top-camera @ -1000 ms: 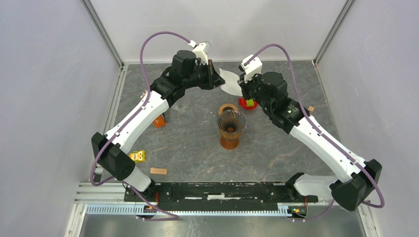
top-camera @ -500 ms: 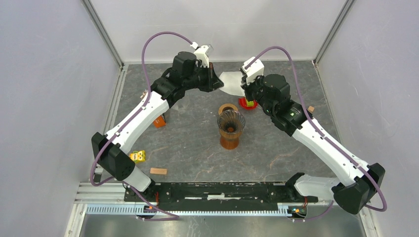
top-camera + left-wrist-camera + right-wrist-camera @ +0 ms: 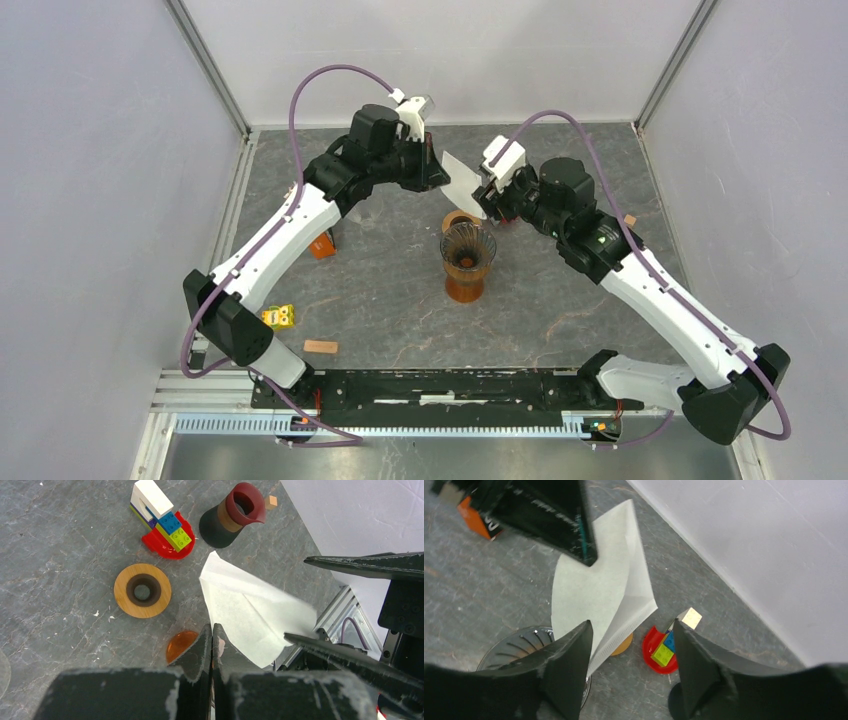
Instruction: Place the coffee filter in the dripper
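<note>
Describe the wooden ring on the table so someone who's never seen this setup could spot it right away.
Find the ribbed dripper standing in the middle of the table. Lying flat just behind it in the top view is the wooden ring. It is the only pale wood disc with a dark round hole, unlike the red brick toy and dark pitcher nearby.

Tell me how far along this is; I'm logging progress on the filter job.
Done: the coffee filter is lifted, pinched at one edge by the shut left gripper. In hand: the open right gripper straddles the filter's other edge, well above the table and behind the dripper. Left: the dripper shows no paper inside, so the filter has yet to be lowered in and released.
</note>
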Robot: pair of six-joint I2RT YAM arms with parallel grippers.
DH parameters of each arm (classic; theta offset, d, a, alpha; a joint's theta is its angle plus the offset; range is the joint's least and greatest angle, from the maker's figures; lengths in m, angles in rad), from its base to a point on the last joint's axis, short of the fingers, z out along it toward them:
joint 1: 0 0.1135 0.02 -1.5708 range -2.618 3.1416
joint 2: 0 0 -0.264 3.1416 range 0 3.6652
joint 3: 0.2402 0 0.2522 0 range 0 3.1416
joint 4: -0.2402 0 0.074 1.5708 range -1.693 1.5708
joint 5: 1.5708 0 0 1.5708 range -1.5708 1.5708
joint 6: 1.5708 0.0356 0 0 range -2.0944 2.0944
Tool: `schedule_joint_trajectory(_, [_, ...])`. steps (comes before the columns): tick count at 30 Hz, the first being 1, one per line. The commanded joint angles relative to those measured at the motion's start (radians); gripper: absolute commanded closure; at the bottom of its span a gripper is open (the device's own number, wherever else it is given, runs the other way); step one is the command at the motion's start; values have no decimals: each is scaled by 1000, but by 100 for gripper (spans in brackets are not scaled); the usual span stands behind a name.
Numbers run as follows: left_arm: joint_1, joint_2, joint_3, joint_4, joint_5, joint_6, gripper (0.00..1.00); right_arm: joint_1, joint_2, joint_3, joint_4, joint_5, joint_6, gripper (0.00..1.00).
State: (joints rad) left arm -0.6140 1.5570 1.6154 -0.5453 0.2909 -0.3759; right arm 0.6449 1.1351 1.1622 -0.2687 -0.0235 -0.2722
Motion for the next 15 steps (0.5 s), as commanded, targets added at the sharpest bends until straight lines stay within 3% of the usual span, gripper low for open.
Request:
schedule_joint_trajectory(1, [-5, -12, 75, -44, 13, 26, 98, -2, -23, 97, -99, -141, -132, 28])
schedule_joint_trajectory(9, [-4, -2, 130, -106, 8, -58, 98, 14, -72, 225, -374, -349, -432, 19])
schedule_joint_trajectory(15, [-7, 19, 143, -105, 32, -103, 98, 122, -65, 241, -451, -348, -524, 19])
